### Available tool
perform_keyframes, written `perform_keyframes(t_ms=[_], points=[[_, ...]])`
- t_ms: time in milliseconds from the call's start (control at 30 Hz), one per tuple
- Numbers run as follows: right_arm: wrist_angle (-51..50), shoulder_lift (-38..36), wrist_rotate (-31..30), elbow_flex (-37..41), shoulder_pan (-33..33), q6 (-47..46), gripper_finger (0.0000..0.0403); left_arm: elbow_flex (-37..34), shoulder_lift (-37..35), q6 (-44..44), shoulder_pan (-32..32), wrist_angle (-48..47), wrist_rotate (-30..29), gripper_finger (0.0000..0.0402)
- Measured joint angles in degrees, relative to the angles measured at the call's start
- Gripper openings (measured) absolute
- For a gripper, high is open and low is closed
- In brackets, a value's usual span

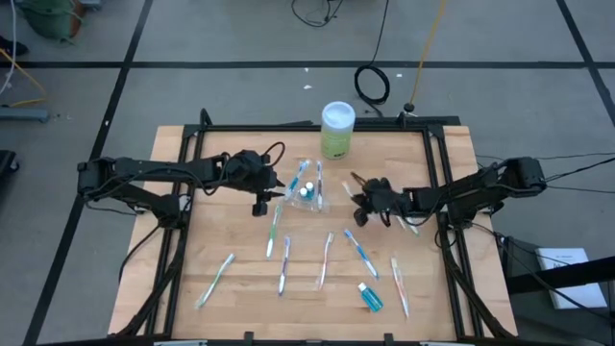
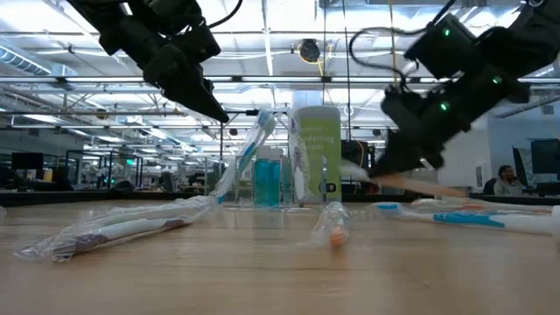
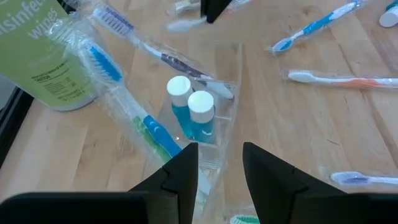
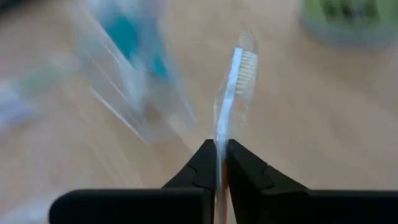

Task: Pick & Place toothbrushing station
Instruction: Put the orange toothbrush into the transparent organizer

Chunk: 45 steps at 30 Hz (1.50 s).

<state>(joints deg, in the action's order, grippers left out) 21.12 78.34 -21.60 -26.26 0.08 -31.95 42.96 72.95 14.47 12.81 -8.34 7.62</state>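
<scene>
Right gripper [image 4: 221, 152] clamped on wrapped toothbrush [image 4: 233, 93], bristles forward of fingertips, presumably for delivery to toothbrushing station [image 1: 309, 192]. Station just ahead of left gripper [image 3: 219, 165], fingers narrowly parted and empty, possibly poised to steady it. Both arms reaching inward, low over table [image 1: 452, 317].

Green canister [image 1: 337, 131], scattered toothbrushes [image 1: 326, 259]

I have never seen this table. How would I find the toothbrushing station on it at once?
Start from the green canister with a white lid at the far edge of the wooden table. Just in front of it, between the left gripper and the right gripper, stands the toothbrushing station. It is a clear plastic holder, the only thing holding two small blue white-capped bottles and toothbrushes.
</scene>
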Motion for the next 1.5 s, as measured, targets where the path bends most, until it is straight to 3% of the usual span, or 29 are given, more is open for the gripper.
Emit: perform_keyframes(t_ms=[333, 567, 767, 933, 1133, 1333, 1500], points=[[41.1, 1.7, -0.8, -0.2, 0.0, 20.7, 0.0013, 0.0, -1.6, -2.8, -4.4, -0.4, -0.1, 0.0131], [61.1, 15.7, -0.8, -4.5, -0.8, 29.9, 0.0013, 0.1, -6.3, -3.0, -7.1, -0.6, -0.1, 0.0131], [62.2, 29.3, -0.8, -15.2, -2.4, 31.8, 0.0013, 0.1, -8.3, -4.5, -8.3, -2.1, -0.2, 0.0131], [62.1, 34.9, -1.4, -18.8, -3.2, 31.3, 0.0013, 0.0, -8.3, -6.3, -10.1, -3.9, -0.3, 0.0131], [57.7, 34.6, -9.1, -17.3, -1.1, 36.3, 0.0013, 0.0, -8.3, -6.3, -12.8, -4.8, -0.8, 0.0131], [54.3, 32.3, -23.0, -16.8, 4.1, 43.1, 0.0013, 0.0, -8.3, -6.4, -14.8, -5.6, -7.1, 0.0131], [52.5, 32.2, -26.2, -16.7, 5.7, 43.9, 0.0028, 0.0, -8.3, -6.7, -15.1, -5.6, -9.8, 0.0131]])
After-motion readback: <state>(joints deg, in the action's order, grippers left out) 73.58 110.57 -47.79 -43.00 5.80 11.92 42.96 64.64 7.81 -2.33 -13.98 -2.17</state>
